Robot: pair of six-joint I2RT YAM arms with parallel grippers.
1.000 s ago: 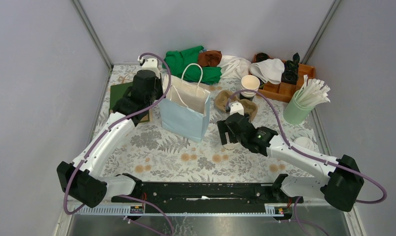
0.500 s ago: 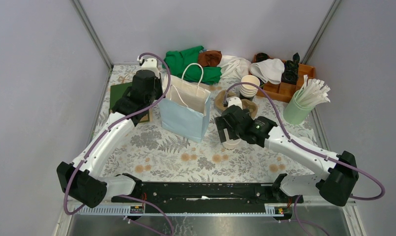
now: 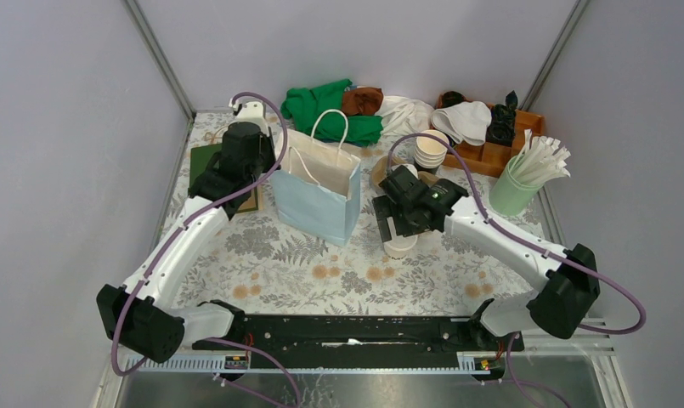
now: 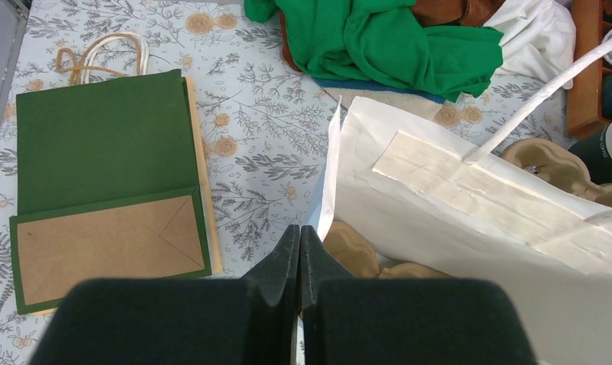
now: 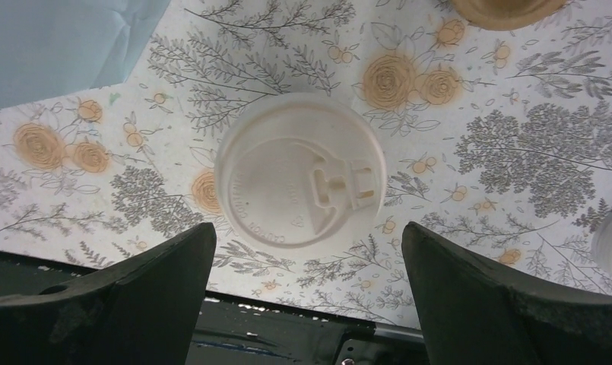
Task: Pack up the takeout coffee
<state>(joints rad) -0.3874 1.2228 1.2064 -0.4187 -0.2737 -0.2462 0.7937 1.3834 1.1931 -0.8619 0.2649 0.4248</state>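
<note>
The takeout coffee [image 5: 299, 171], a pale cup with a white lid, stands upright on the flowered cloth to the right of the pale blue paper bag [image 3: 317, 191]. My right gripper [image 5: 309, 228] hangs just above the takeout coffee [image 3: 399, 246], open, one finger on each side of the lid and touching nothing. My left gripper [image 4: 299, 236] is shut on the bag's left rim [image 4: 329, 182] and holds the bag's mouth apart. The bag's white inside [image 4: 455, 213] shows, with brown pulp shapes [image 4: 352, 255] low in it.
A stack of lidless cups [image 3: 430, 151] and a brown pulp tray [image 3: 379, 174] stand behind the right gripper [image 3: 398, 223]. A flat green bag [image 4: 105, 182] lies left of the left gripper [image 3: 245, 153]. Cloths [image 3: 334, 106], a wooden box [image 3: 491, 153] and a green holder of white sticks [image 3: 515, 191] line the back.
The right arm has swung in toward the back and its gripper has turned over the lidded cup, its jaws widening. The left gripper has drawn the bag's rim slightly left.
</note>
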